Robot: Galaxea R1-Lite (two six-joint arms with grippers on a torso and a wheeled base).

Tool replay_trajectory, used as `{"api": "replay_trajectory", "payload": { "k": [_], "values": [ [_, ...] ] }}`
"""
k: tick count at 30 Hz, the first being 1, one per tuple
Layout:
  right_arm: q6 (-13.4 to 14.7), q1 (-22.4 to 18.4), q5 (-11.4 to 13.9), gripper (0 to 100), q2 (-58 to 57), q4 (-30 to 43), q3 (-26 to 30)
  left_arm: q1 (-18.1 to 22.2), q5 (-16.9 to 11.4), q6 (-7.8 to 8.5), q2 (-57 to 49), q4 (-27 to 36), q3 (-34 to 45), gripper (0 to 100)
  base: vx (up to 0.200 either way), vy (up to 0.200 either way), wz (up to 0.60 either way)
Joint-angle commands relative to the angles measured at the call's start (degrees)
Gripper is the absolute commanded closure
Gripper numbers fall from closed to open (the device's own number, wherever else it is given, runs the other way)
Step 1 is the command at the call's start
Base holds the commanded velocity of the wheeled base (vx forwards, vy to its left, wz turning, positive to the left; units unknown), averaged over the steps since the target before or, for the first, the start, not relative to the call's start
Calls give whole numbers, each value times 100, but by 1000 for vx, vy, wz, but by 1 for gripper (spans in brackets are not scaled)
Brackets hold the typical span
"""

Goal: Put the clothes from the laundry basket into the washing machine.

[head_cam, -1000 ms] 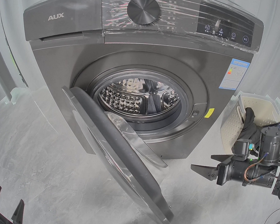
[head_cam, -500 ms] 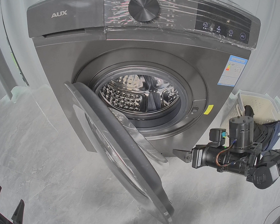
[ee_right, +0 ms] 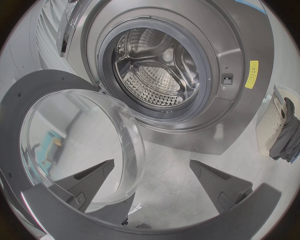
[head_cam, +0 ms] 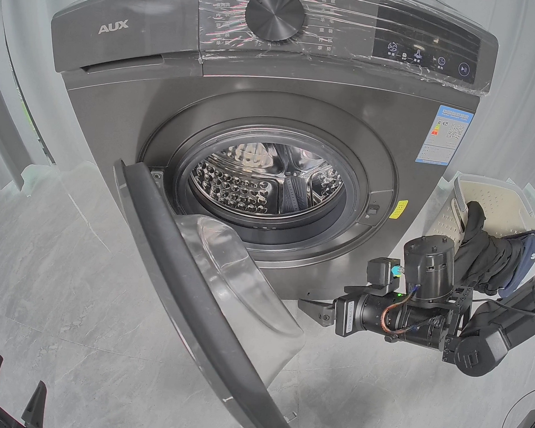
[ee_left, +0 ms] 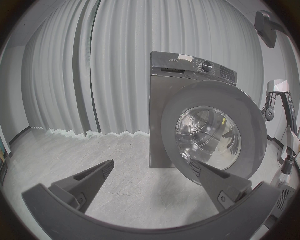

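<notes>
My right hand [head_cam: 317, 312] is released and empty, low before the washing machine [head_cam: 136, 107], pointing at its door [head_cam: 202, 304], which stands only partly open (my worry: carried cloth could snag on it, or a bump could swing it shut). The dark clothes [head_cam: 484, 255] drape over the rim of the basket [head_cam: 502, 202] at the machine's right side, behind my hand, not grasped. My left hand [head_cam: 16, 376], also released, hangs well off from the machine's front.

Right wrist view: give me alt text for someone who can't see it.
The washing machine stands with its round door swung open and its steel drum bare. The right gripper hangs open before it, holding nothing. Beside the machine, dark clothes hang over the rim of a cream laundry basket.
</notes>
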Motion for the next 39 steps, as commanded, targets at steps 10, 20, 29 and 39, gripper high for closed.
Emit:
{"api": "replay_trajectory", "payload": {
  "k": [10,20,29,39],
  "values": [
    [-6,-38,-27,0,489,-86,-412,0,0,-4,-77,-1,92,0,-200,0,0],
    [21,314,-18,0,682,-112,-447,0,0,-4,-86,-1,92,0,-20,0,0],
    [30,243,-18,0,700,-121,-711,0,0,-4,-86,-1,92,0,-67,0,0],
    [-6,718,-18,0,1429,-666,-1388,0,0,5,-77,-1,92,0,-120,0,0]
  ]
}}
